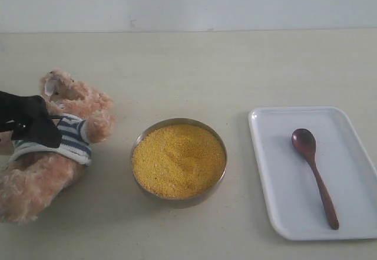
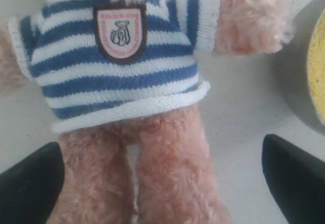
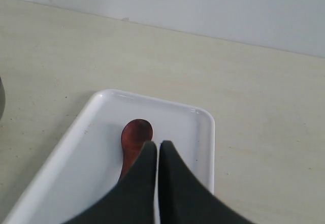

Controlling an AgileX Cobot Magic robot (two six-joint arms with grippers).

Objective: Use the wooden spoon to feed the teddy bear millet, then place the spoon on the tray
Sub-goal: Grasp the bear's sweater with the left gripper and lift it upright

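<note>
The teddy bear lies on its back at the left of the table, striped shirt and chest badge facing up. My left gripper hovers over its torso, open. In the left wrist view its fingers stand wide apart on either side of the bear's legs. Millet fills the metal bowl in the middle. The wooden spoon lies flat on the white tray at the right. My right gripper is shut and empty above the tray, with the spoon's bowl just beyond its tips.
The bowl's rim and a sliver of millet sit close beside the bear's arm. A pale wall closes the table's far side. Bare tabletop lies between bowl and tray and behind them.
</note>
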